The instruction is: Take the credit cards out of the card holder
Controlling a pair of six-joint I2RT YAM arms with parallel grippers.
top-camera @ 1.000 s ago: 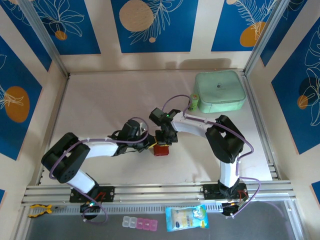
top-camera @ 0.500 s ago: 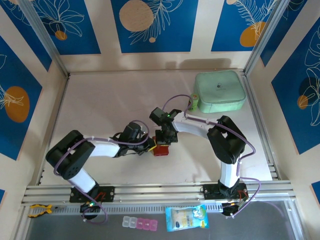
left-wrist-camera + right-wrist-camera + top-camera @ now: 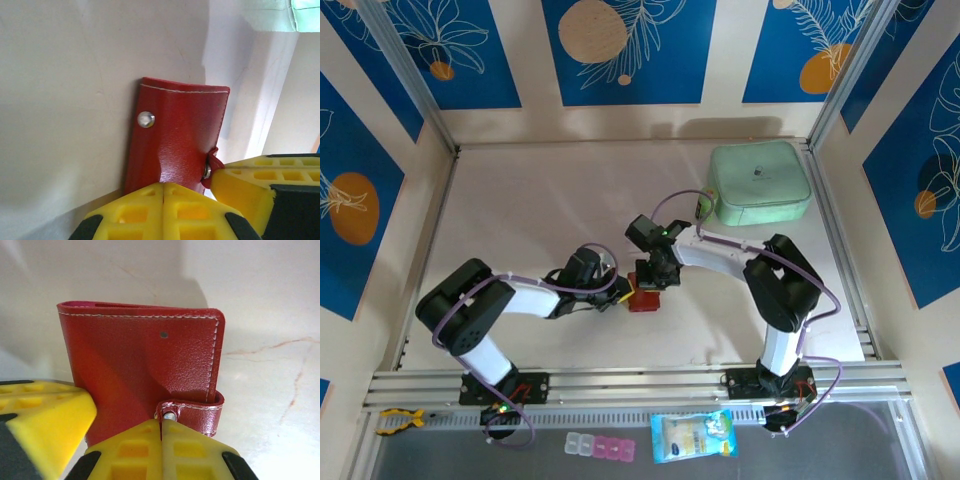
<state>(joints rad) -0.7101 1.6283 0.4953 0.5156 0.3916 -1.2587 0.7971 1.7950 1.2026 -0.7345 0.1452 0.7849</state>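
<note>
While both arms are stretched toward the middle of the pale counter point(image 3: 540, 200), we see the small red leather-like folding card holder point(image 3: 642, 299) lying there between the two hands, well apart from the mint-green zipped case point(image 3: 760, 183) in the far right corner. The left hand point(image 3: 619, 292) meets it from the left, and the right hand point(image 3: 651, 281) from the far side.

From the left wrist we see the card holder folded. Its white-stitched edge points away from the camera, a round metal snap stud point(image 3: 146, 119) sits bare on its face, and a snap tab point(image 3: 212, 164) curls at its right edge. The left hand's yellow fingers point(image 3: 142, 207) are pressed together, with the holder's near edge running in behind them. One yellow finger of the right hand sits just beside the tab.

From the right wrist, that hand's yellow fingers point(image 3: 132, 450) are also pressed together, their tips right at the tab. We cannot tell whether either hand has any leather caught between its fingers.
</note>
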